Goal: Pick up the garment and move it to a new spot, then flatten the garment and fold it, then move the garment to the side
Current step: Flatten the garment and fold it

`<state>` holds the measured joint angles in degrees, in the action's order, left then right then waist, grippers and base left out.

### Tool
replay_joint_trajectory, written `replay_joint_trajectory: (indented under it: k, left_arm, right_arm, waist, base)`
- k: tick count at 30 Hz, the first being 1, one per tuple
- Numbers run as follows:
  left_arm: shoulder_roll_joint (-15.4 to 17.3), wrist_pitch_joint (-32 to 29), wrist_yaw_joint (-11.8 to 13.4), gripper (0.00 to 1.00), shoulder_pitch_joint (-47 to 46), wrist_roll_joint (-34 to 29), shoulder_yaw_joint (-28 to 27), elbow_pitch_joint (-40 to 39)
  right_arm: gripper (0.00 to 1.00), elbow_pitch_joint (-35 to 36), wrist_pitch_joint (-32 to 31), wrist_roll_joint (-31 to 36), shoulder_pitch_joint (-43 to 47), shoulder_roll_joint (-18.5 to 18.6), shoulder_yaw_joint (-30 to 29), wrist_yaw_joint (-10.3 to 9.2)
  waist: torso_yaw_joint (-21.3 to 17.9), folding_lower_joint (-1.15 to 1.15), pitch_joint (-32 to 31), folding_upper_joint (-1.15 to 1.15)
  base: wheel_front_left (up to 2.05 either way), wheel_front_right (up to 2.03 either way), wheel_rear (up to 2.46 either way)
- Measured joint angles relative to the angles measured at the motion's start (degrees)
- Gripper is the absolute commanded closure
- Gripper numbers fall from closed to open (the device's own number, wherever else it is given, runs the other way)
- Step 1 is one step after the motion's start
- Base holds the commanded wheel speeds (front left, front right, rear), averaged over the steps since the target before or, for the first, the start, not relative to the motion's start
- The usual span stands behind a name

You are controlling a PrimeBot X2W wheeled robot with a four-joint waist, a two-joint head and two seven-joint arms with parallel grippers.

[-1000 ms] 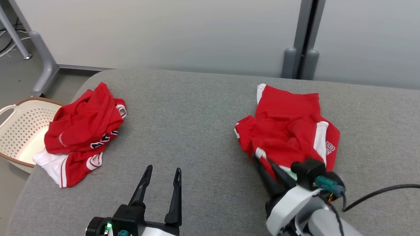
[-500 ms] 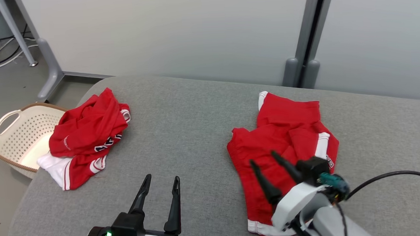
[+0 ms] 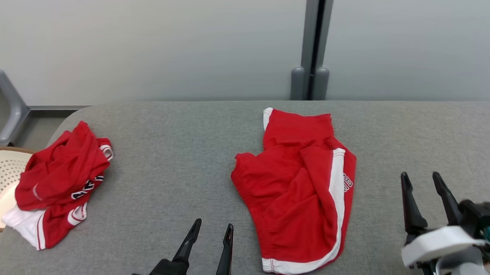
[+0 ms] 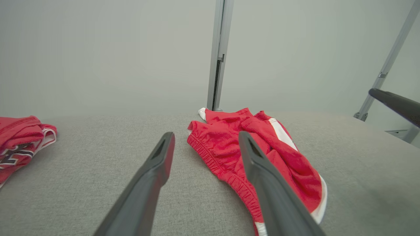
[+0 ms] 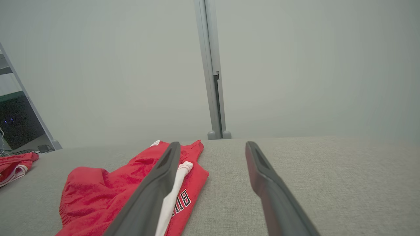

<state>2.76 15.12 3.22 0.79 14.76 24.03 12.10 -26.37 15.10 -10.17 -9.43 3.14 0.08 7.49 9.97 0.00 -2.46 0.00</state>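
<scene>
Red garment [image 3: 289, 189] between left gripper [image 3: 214, 223], right gripper [image 3: 419, 174] (both spread), untouched.

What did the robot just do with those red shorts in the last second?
The right gripper let go of the red shorts, which it had pulled toward the robot, and drew away to their right, open. The shorts now lie spread out. The left gripper, open, moved a little toward the shorts, and the red pile at the left stayed put.
</scene>
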Motion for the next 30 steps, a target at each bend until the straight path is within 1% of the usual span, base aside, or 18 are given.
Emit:
replay_joint_trajectory:
  k: [2, 4, 10, 13, 19, 25, 30]
  left_arm:
    - [0.0, 0.0, -0.7, 0.00, 0.2, 0.8, 0.5, 0.9]
    - [0.0, 0.0, -1.6, 0.00, 0.2, 1.5, 1.2, 2.1]
    - [0.0, 0.0, -6.2, 0.00, 0.1, 2.7, 3.9, 7.7]
    - [0.0, 0.0, -7.8, 0.00, -0.4, 3.1, 5.4, 12.2]
    - [0.0, -1.1, -9.3, 0.00, -2.6, 5.8, 7.3, 16.9]
    - [0.0, -1.5, -9.7, 0.00, -5.6, 7.2, 10.1, 20.9]
    - [0.1, -1.9, -9.7, 0.00, -7.8, 9.3, 11.1, 24.1]
  right_arm:
    - [0.00, 2.2, 0.0, 0.2, 2.6, -0.2, -1.0, 0.00]
    - [0.00, 3.2, 0.0, -0.2, 3.8, -0.2, -0.5, 0.00]
    - [0.00, 5.2, 0.0, -0.9, 3.0, -0.3, -0.3, 0.00]
    - [0.00, 5.2, 0.0, -1.0, 2.6, -0.3, -0.1, 0.00]
    - [0.00, 5.1, 0.0, -1.4, 2.4, -0.3, 0.6, 0.00]
    - [0.00, 5.0, 0.0, -1.6, 2.3, -0.3, 1.3, 0.00]
    - [0.00, 5.4, 0.0, -1.6, 1.9, -0.3, 1.3, 0.00]
  waist:
    - [-1.0, 0.00, 0.3, 0.00]
    - [-1.9, 0.00, 0.6, 0.00]
    - [-3.8, 0.00, 1.5, 0.00]
    - [-4.3, 0.00, 1.6, 0.00]
    - [-5.4, 0.00, 2.0, 0.00]
    - [-7.2, 0.00, 3.2, 0.00]
    - [-8.8, 0.00, 4.4, 0.00]
  base:
    - [0.00, 0.00, 0.00]
    - [0.00, 0.00, 0.00]
    - [0.00, 0.00, 0.00]
    - [0.00, 0.00, 0.00]
    - [0.00, 0.00, 0.00]
    - [0.00, 0.00, 0.00]
    - [0.00, 0.00, 0.00]
